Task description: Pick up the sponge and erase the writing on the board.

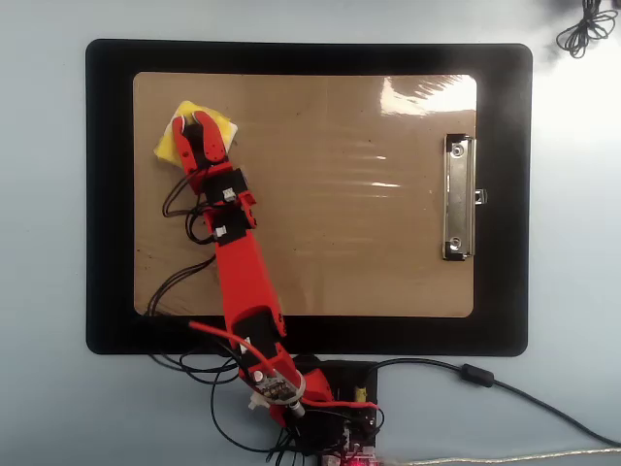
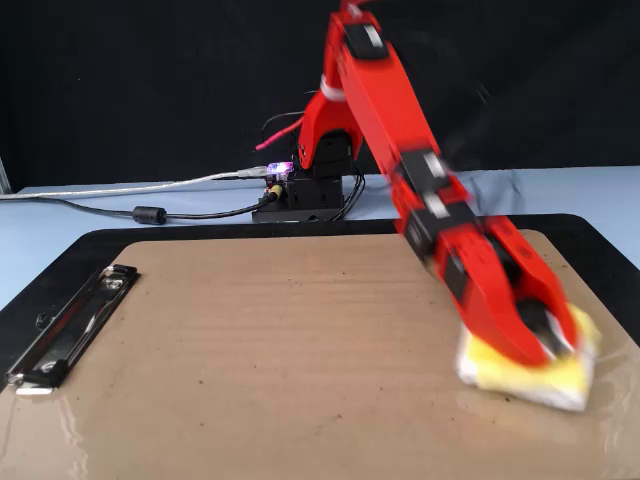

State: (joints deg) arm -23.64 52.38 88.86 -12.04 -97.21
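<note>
Overhead view: the sponge (image 1: pixel 194 133) is seen flat on the board (image 1: pixel 330 233), close to the board's upper-left corner as this view shows it. The tool (image 1: pixel 197 126) is set over it, the two red tips standing slightly apart with the sponge's middle between them; it is judged to be gripping the sponge. The metal clip (image 1: pixel 459 198) is at the board's right end, well apart from the sponge. The board lies on a black mat (image 1: pixel 310 335), which rests on the pale blue counter (image 1: pixel 572 243). No writing can be made out anywhere on the brown surface; only faint specks and glare are noted.

Fixed view: the arm and tool (image 2: pixel 548 340) are blurred. The sponge (image 2: pixel 530 370) is pressed to the board (image 2: pixel 250 370) near its right edge in this view, the clip (image 2: pixel 65 325) being at the far left.

Step in hand: judged to be the wiping stroke, the sponge already picked up. Since no ink is visible, the task appears near done. The next move calls for a check of the remaining surface, with downward pressure kept only if marks are found.
</note>
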